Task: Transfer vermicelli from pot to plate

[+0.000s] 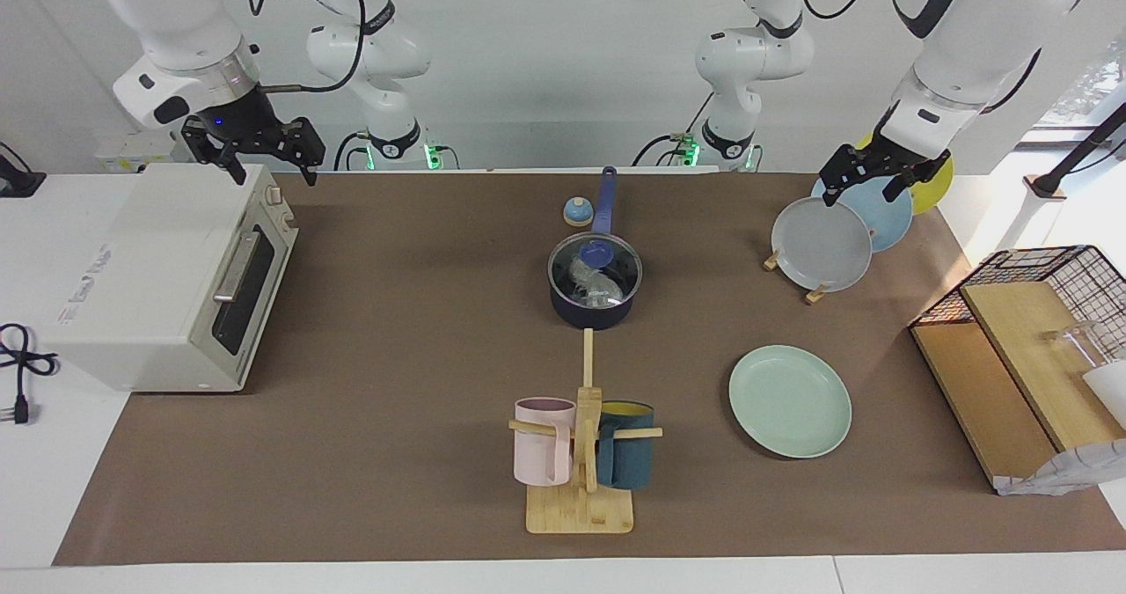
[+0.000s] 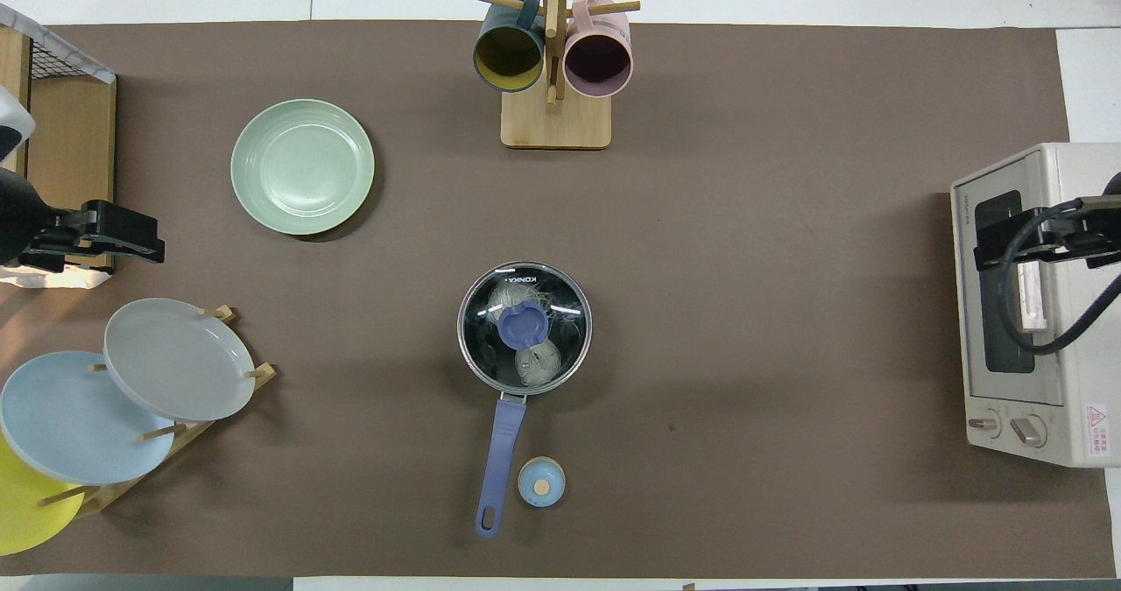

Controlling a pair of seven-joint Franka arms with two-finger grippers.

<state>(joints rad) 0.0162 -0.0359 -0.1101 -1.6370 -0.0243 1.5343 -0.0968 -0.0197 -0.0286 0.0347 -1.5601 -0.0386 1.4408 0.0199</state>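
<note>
The dark blue pot (image 1: pixel 591 312) stands mid-table with its long handle (image 2: pixel 504 451) pointing toward the robots. A glass lid (image 2: pixel 560 311) with a blue knob covers it. Through the glass the whitish vermicelli (image 2: pixel 536 362) shows as two lumps inside the pot. The mint-green plate (image 1: pixel 790 400) lies flat, farther from the robots than the pot and toward the left arm's end. My left gripper (image 1: pixel 860 191) hangs open over the plate rack, holding nothing. My right gripper (image 1: pixel 274 172) hangs open over the toaster oven, also holding nothing.
A toaster oven (image 1: pixel 167 277) sits at the right arm's end. A wooden mug rack (image 1: pixel 581 506) holds a pink and a teal mug. A rack carries grey (image 1: pixel 820 244), light blue and yellow plates. A small blue knobbed cap (image 1: pixel 577 212) lies beside the pot handle. A wire basket with wooden boards (image 1: pixel 1020 356) stands at the left arm's end.
</note>
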